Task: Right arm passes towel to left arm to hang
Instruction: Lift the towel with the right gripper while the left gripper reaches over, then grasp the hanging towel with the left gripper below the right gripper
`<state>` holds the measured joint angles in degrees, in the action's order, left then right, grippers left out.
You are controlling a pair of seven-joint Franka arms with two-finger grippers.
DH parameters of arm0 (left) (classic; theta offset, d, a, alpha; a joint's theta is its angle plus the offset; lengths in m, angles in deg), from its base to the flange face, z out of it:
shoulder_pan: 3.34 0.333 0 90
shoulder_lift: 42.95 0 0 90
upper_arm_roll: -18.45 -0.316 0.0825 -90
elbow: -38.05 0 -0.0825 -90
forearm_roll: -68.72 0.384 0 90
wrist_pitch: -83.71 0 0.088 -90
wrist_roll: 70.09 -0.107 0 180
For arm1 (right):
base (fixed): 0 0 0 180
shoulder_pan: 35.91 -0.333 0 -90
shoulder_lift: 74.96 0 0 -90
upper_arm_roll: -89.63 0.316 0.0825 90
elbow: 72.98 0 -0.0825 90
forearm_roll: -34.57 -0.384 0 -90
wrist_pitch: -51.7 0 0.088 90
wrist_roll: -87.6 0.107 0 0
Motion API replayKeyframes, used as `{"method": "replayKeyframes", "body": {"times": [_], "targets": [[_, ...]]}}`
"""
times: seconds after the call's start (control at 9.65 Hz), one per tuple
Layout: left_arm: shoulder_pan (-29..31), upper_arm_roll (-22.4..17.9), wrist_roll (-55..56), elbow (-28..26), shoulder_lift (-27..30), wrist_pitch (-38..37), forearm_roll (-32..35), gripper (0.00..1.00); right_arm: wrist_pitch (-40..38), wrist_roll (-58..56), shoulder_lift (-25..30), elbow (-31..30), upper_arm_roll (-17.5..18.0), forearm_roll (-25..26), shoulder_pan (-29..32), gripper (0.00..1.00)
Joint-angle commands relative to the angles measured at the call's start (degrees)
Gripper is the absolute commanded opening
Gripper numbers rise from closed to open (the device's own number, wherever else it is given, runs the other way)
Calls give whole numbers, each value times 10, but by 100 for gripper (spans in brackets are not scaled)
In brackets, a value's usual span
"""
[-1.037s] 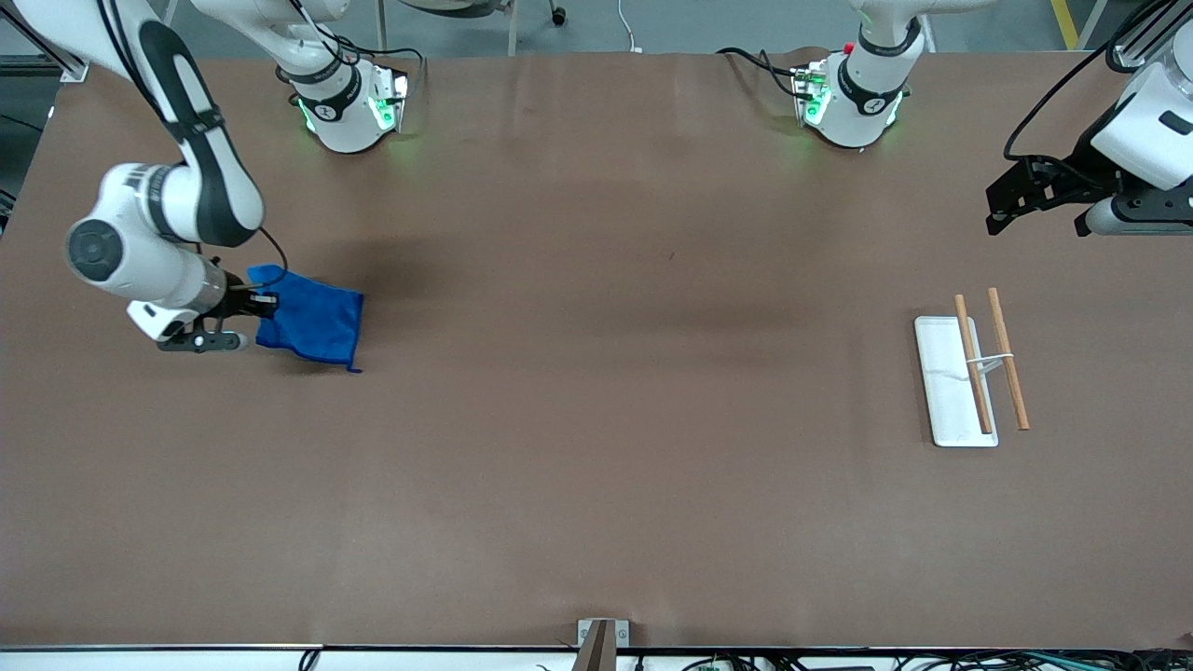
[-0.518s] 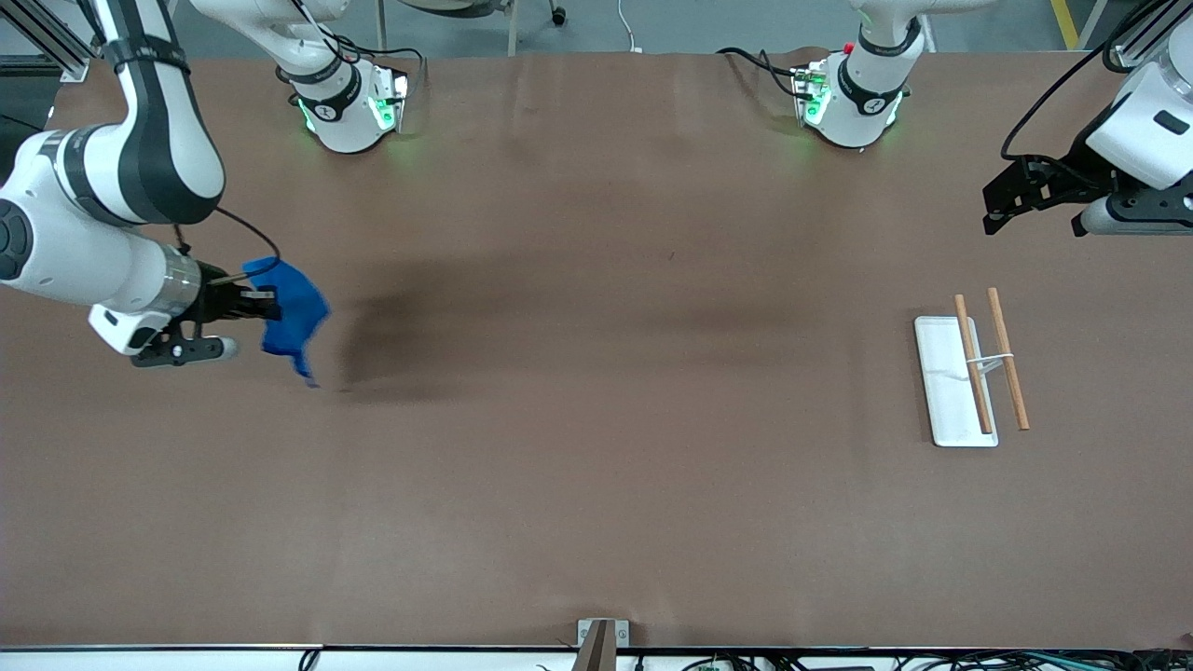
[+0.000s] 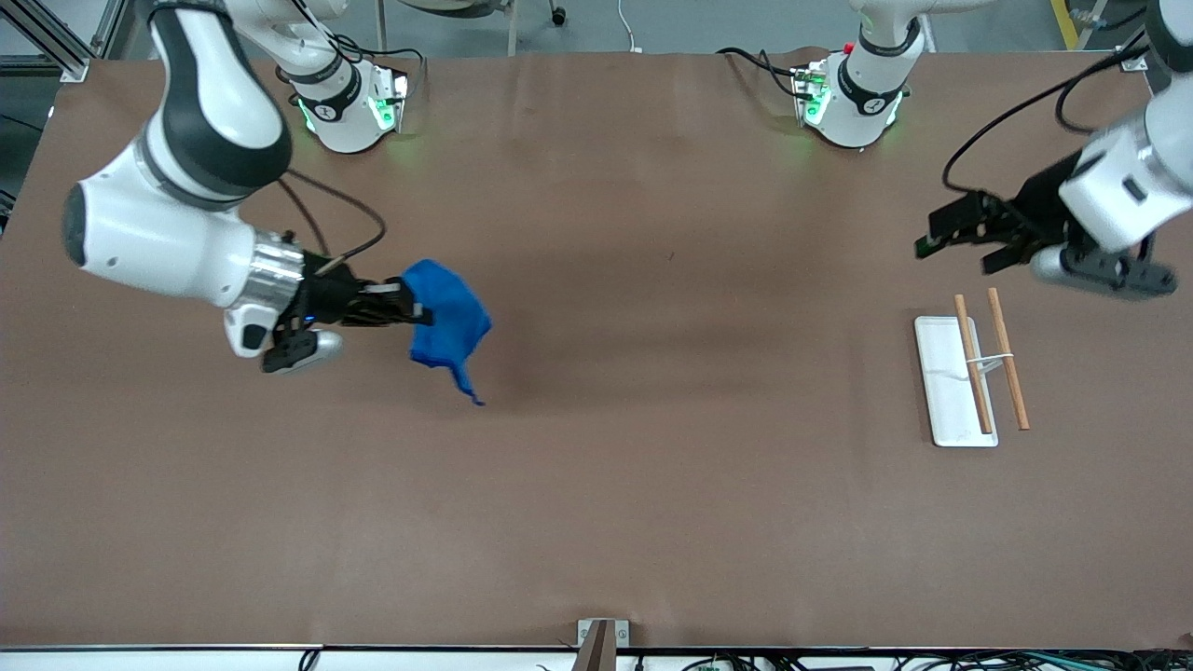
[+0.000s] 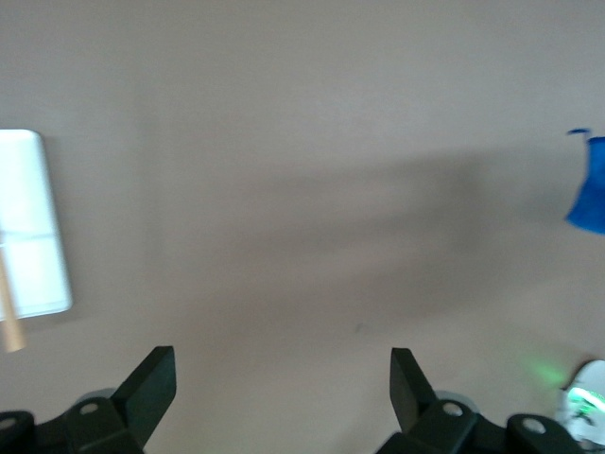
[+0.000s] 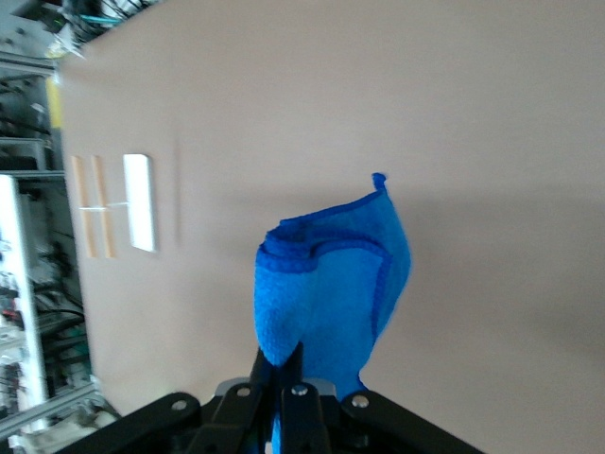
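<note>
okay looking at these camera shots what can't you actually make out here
- Towel: the pinched edge is hidden inside the right gripper in the front view; its corner loop is too small to find.
- Towel in the left wrist view: cut off by the picture's edge.
- Rack: how its wooden rods join the white base is too small to see in the front view.
- Left gripper: open, its body cut off by the edge.

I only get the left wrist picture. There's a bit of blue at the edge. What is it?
Observer: It's the towel, pinched by the right gripper and dangling above the table.
Operator: Is my gripper near it?
Observer: No. The left gripper is open, up over the left arm's end of the table.
Operator: And the white thing I see?
Observer: That's the base of a rack with two wooden bars, standing at the left arm's end.
</note>
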<state>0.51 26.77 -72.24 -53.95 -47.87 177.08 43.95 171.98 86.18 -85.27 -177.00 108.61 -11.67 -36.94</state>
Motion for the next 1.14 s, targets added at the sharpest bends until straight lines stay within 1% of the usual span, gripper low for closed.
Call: {"method": "replayKeyframes", "body": {"times": [0.0,0.1,0.21,0.31,0.41,0.52,0.62,0.73,0.83,0.93,1.04], "targets": [[19,0,-49,-6,-55,0,-130,100,65,19,-17,9,72,-122,8,0],[21,0,-74,-17,-83,-1,-208,100,86,20,-23,10,96,-173,6,0],[22,0,-102,-20,-114,-2,-284,100,96,19,-23,10,110,-222,-3,0],[20,4,-118,-23,-133,-6,-340,100,121,20,-23,10,126,-276,-8,0],[15,8,-138,-27,-154,-17,-379,100,153,19,-24,14,149,-341,-8,0],[14,19,-145,-34,-190,-41,-439,100,164,19,-24,22,164,-394,-8,0],[15,38,-166,-34,-237,-63,-509,100,164,19,-23,33,177,-444,-11,0],[14,51,-182,-34,-270,-74,-564,100,168,19,-23,41,183,-488,-12,0],[15,70,-183,-35,-295,-82,-597,100,175,18,-23,43,188,-539,-13,0],[15,83,-181,-46,-311,-104,-633,100,177,16,-23,43,194,-568,-13,0],[14,87,-181,-63,-321,-135,-670,100,178,16,-23,43,196,-579,-18,0]]}}
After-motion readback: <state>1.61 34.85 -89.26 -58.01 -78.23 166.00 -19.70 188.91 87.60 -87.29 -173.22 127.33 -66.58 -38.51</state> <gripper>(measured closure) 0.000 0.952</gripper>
